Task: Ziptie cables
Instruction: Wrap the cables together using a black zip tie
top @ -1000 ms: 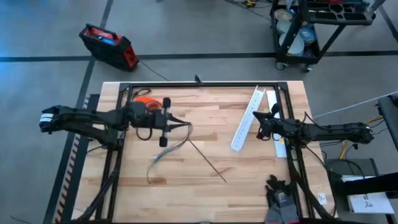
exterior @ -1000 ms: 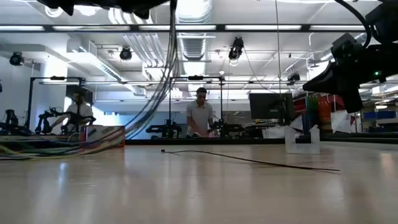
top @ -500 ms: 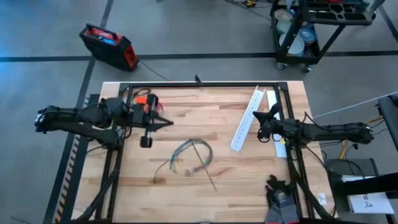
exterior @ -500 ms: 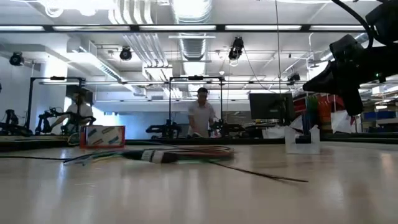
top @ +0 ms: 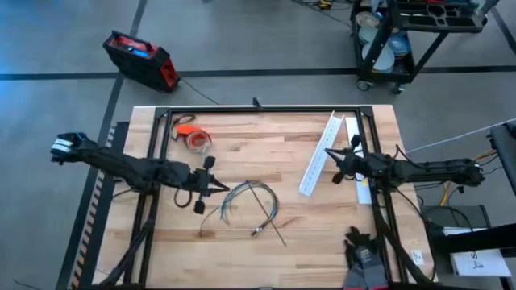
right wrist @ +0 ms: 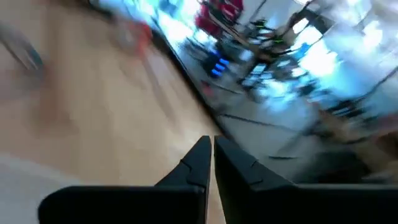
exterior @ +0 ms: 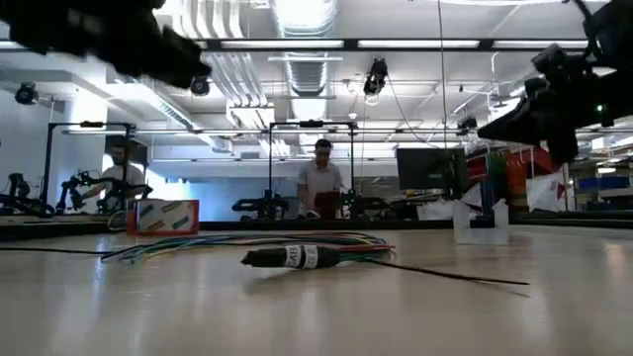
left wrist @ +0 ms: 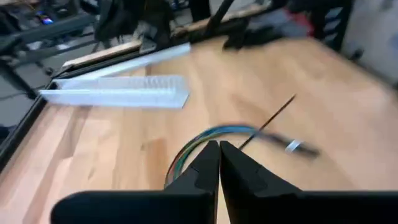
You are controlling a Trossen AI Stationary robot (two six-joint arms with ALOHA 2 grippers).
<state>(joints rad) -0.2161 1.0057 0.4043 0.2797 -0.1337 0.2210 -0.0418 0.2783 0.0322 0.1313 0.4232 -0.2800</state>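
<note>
Dropped and settled since the earlier shot: cables (top: 246,203) now lying as a loose coil mid-bench, no longer dangling from the left gripper (top: 216,190), which is still raised well above the bench at about 9 o'clock of the coil, jaws pinched together on nothing. Ziptie (top: 269,219) running under the coil and poking out toward 5 o'clock. Right gripper (top: 329,153) parked off at 2 o'clock beside the white channel (top: 318,157), jaws closed too. Probably light and floppy, so best grabbed at the labelled dark end (exterior: 292,257). Ziptie thin, likely slippery; worth pinching near a tip.
</note>
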